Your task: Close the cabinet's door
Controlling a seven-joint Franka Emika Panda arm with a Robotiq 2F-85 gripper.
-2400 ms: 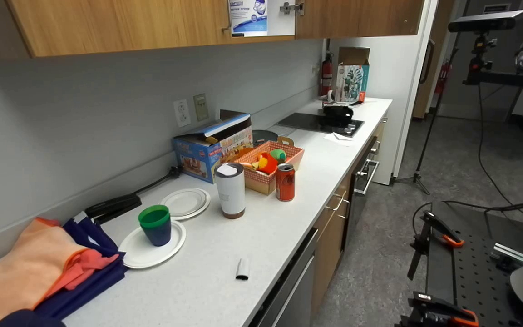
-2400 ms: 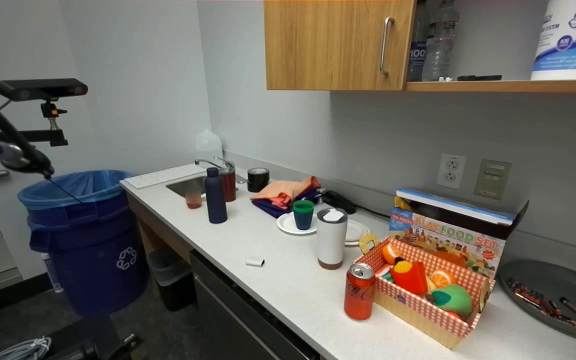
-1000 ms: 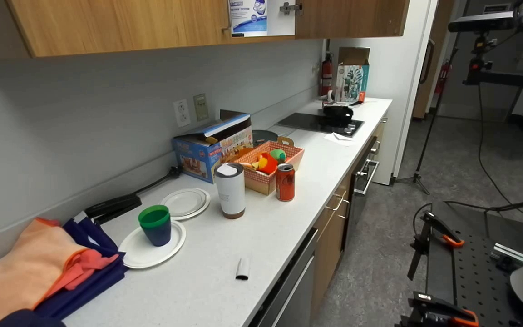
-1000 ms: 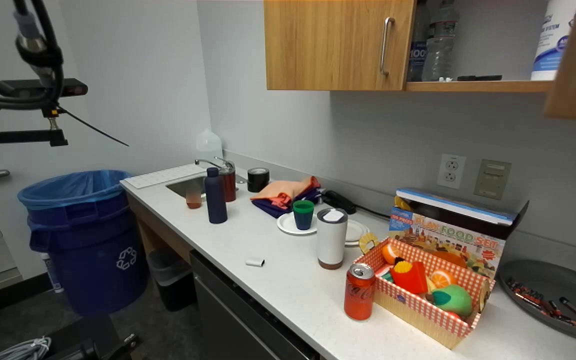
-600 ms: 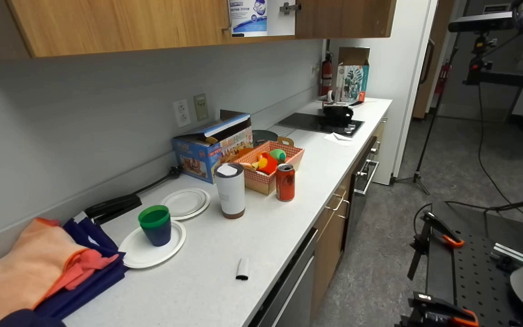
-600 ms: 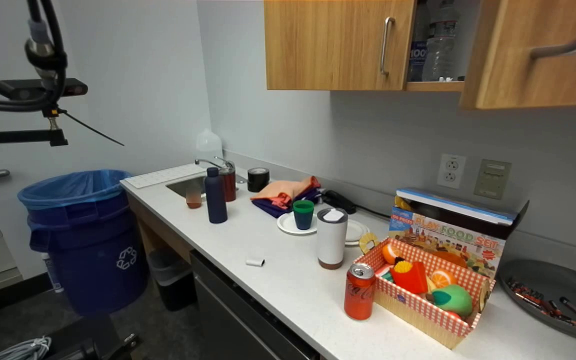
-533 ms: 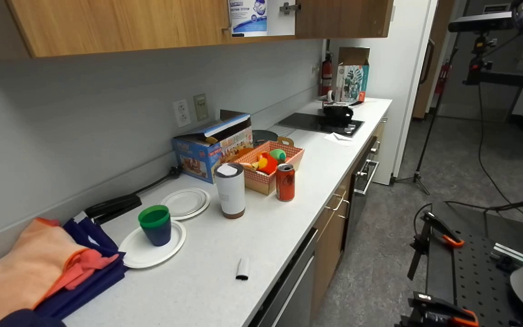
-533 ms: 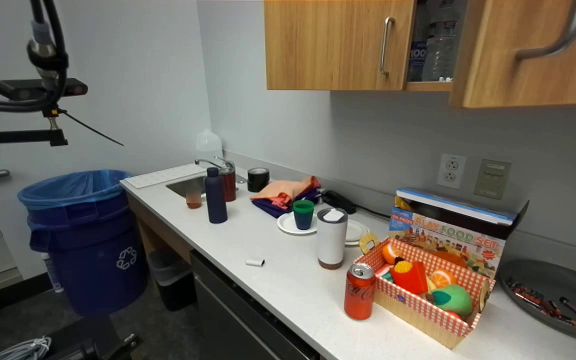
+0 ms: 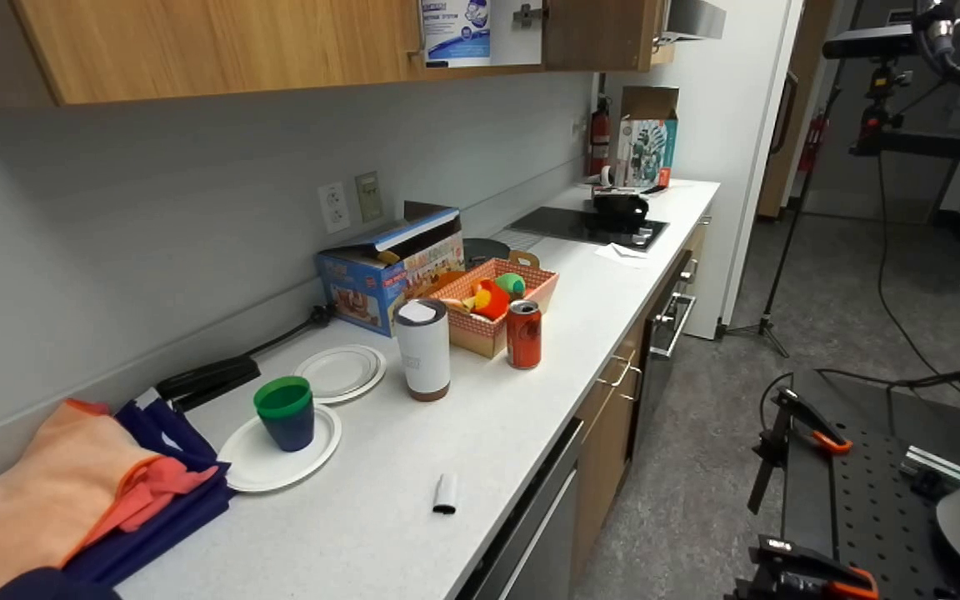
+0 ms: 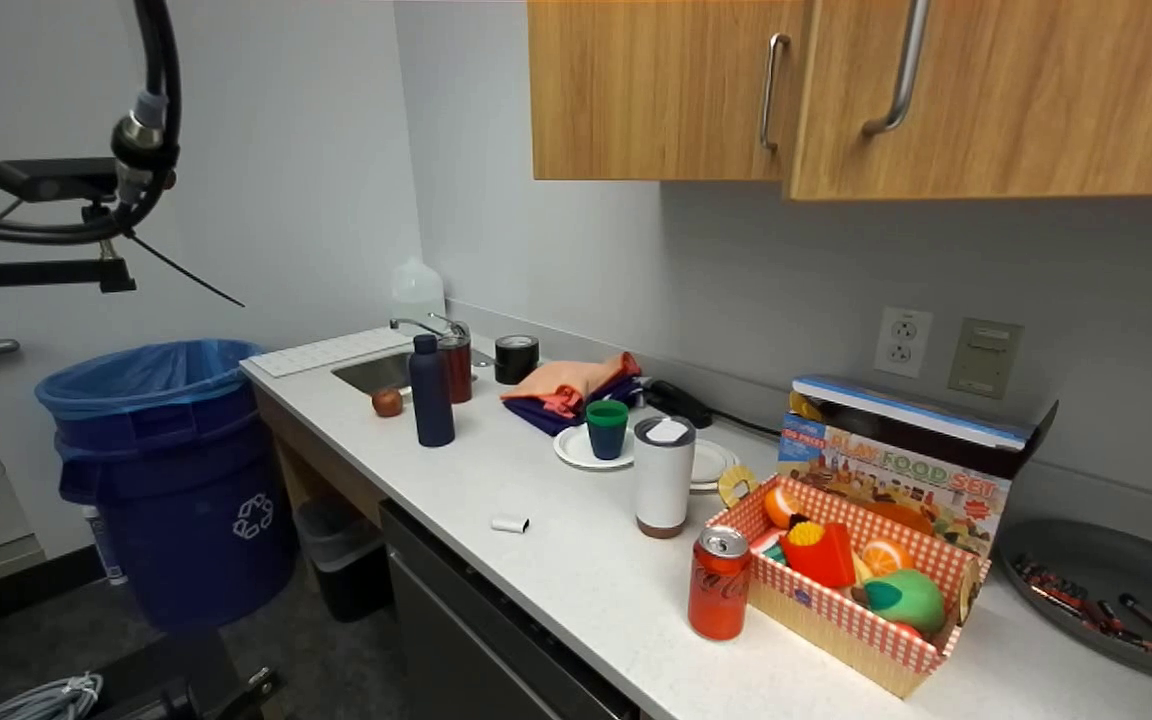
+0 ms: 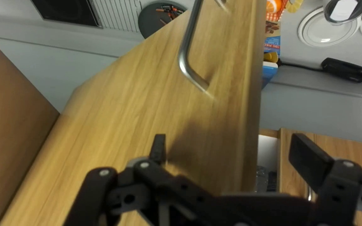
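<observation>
The honey-brown cabinet (image 9: pixel 222 46) hangs on the wall; it also shows in an exterior view (image 10: pixel 666 90) and the wrist view (image 11: pixel 335 149). Its door (image 10: pixel 1026 100) stands partly open, with a narrow gap to the neighbouring front in the wrist view. The door's inner face (image 9: pixel 597 35) and the hinge show in an exterior view. The door's front (image 11: pixel 156 94) with its bar handle (image 11: pixel 185 53) fills the wrist view. My gripper (image 11: pixel 228 150) is open and holds nothing; the door's free edge lies between its fingers in that view. Contact cannot be told. The gripper is out of both exterior views.
A white box (image 9: pixel 457 33) stands inside the cabinet. Below, the counter (image 9: pixel 380 500) carries a white tumbler (image 9: pixel 423 358), a red can (image 9: pixel 523 335), a toy food basket (image 9: pixel 480 329) and plates. A grey hood (image 9: pixel 697 21) is beyond the door. Arm cables (image 10: pixel 151 130) show.
The door has swung toward the cabinet and now hides the bottles and white box in an exterior view. The arm's cables have shifted along with it.
</observation>
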